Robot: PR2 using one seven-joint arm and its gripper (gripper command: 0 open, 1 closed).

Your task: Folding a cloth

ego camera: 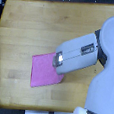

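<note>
The cloth [45, 71] lies flat on the wooden table [41, 26], toward six o'clock of its centre. The arm [81, 53] reaches in from three o'clock, covering the cloth's near corner; its gripper's opening cannot be told

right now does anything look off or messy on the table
Nothing stands out. The cloth lies flat on the table, slightly askew to its edges, with the arm covering its right corner in the exterior view. Whether the hand is open can't be made out.
</note>
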